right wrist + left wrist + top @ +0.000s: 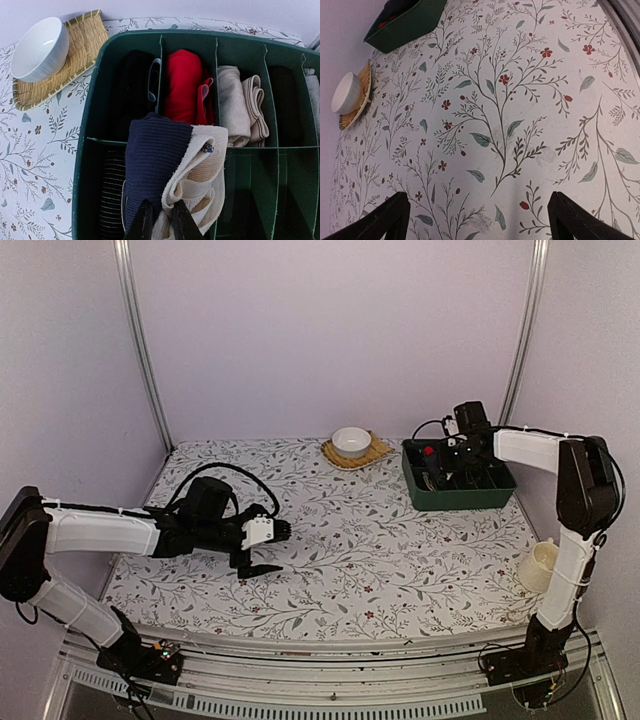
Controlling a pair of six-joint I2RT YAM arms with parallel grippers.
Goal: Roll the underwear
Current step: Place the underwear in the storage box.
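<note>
A rolled piece of underwear, dark navy on the left with a cream ribbed part on the right, hangs over the front-left compartments of the green divided bin. My right gripper is shut on its lower edge, and cloth shows between the two black fingers. From above, that gripper sits over the bin at the table's far right. My left gripper hovers low over the bare flowered cloth at the left, jaws wide open. Nothing lies between the fingers of the left gripper.
The bin also holds a black cloth, a red roll, beige rolls and a striped item. A white bowl sits on a woven tray left of the bin. A cream cup stands by the right arm.
</note>
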